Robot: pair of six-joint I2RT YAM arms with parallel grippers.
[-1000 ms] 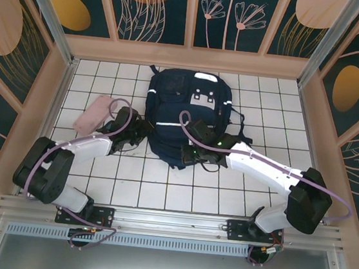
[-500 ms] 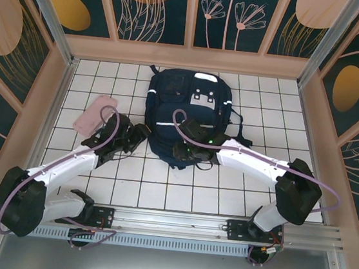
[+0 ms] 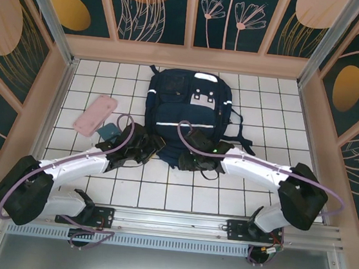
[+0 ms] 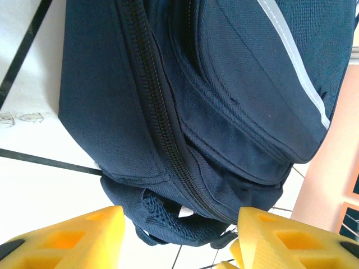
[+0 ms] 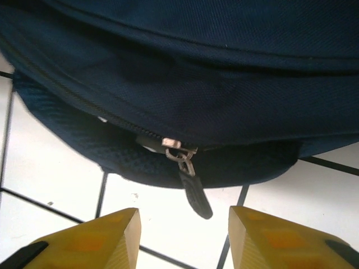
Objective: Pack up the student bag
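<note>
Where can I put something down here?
Bare tiles: the far right corner beside the large navy-blue fabric backpack, and the near strip along the metal rail. Crowded: the backpack's near end, where the left end effector and right end effector hover, and left, around the flat pink case.

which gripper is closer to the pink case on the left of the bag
Left. The left gripper is right of the pink case, by the backpack at its near-left corner; the right gripper is farther right, at its near edge.
</note>
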